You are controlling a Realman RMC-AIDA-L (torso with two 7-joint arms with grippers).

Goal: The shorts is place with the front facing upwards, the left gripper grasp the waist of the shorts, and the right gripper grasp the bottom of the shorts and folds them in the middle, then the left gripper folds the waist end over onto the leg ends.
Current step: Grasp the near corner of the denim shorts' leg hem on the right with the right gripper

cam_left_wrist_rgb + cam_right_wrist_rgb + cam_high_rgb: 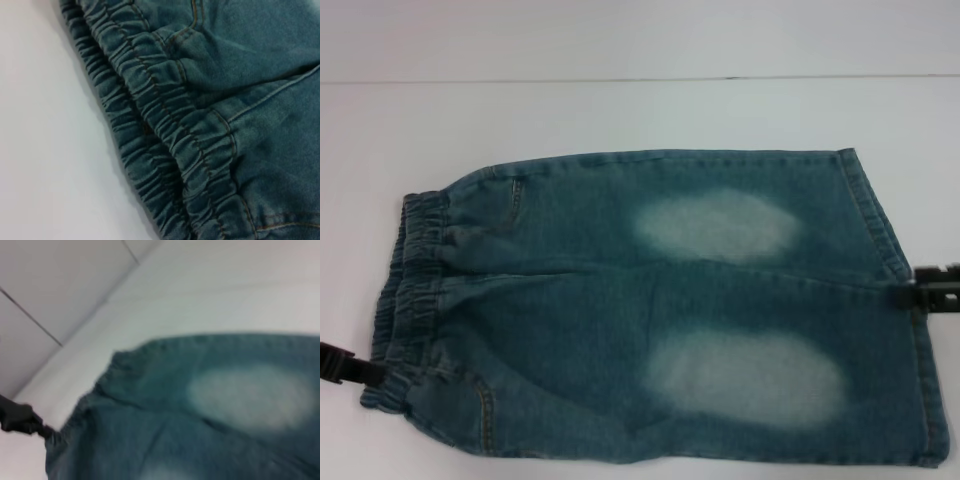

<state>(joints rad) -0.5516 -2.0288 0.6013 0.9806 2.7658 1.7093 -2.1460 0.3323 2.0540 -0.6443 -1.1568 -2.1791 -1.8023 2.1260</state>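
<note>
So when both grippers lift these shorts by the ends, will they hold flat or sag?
Likely sag: the shorts are soft denim already creasing along the middle. The waist of the shorts is gathered elastic, so it may stretch and bunch at the left gripper. The hem by the right gripper looks flatter, probably steadier.

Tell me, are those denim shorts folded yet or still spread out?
Spread out. The shorts lie flat, both pale ovals showing, the puckered waistband at one end and the leg hems at the other.
</note>
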